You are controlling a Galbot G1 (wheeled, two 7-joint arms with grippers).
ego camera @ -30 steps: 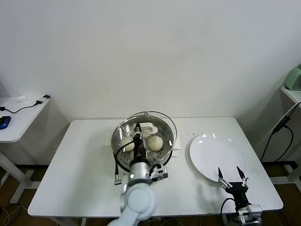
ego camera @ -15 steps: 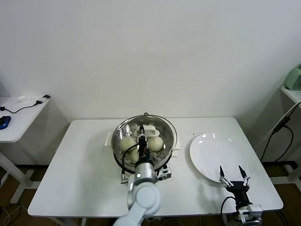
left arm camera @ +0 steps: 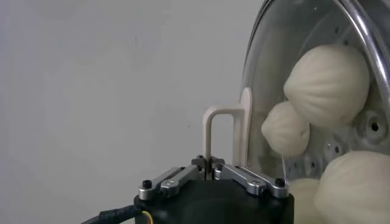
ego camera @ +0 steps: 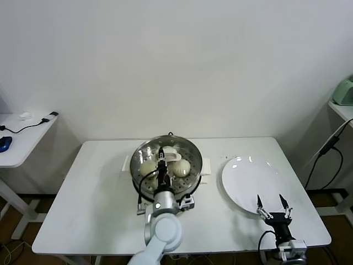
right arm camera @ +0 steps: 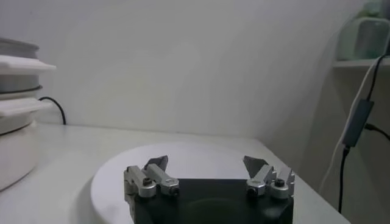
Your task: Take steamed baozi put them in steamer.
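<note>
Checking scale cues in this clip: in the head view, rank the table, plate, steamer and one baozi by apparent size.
1. table
2. steamer and plate: look much alike, so unranked
3. baozi

The left gripper grips the glass lid's handle over the steamer.

White table [ego camera: 94, 193], steamer [ego camera: 144, 182], white plate [ego camera: 248, 187]

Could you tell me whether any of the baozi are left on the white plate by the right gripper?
No, the head view shows the white plate bare, and the baozi sit inside the steamer.
</note>
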